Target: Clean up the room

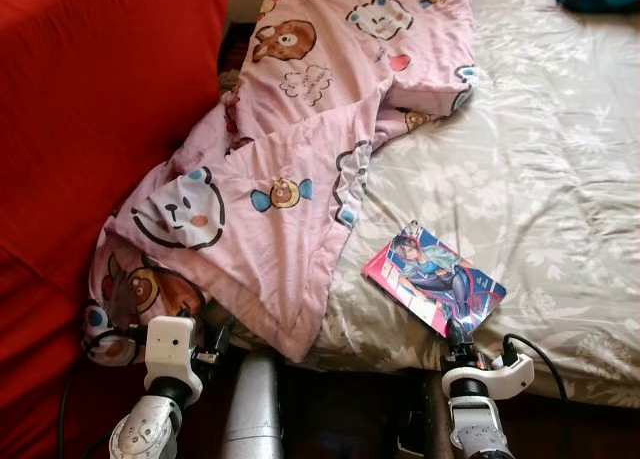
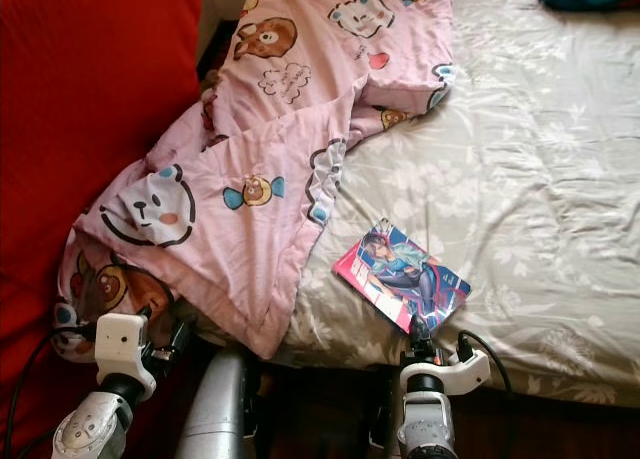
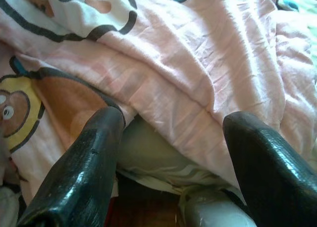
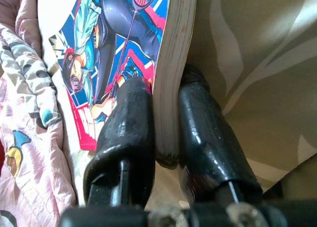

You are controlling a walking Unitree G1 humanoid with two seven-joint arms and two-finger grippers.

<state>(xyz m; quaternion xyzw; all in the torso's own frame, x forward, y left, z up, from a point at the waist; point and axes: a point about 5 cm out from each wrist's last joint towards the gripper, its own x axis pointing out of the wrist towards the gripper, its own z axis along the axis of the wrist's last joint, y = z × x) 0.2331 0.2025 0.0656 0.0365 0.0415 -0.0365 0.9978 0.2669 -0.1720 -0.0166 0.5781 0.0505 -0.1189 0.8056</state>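
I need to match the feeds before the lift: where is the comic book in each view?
Left eye view: comic book on the grey sheet, lower right of centre.
Right eye view: same book, nearer centre.
Left wrist view: not in it.
Right wrist view: its page edge clamped between the right gripper fingers.
Shared landmark: the pink cartoon blanket.

A bed with a grey-green floral sheet occupied most of the scene, lit by daylight from above. A red upholstered surface stood along its left side. Dark wooden floor showed below the bed edge.
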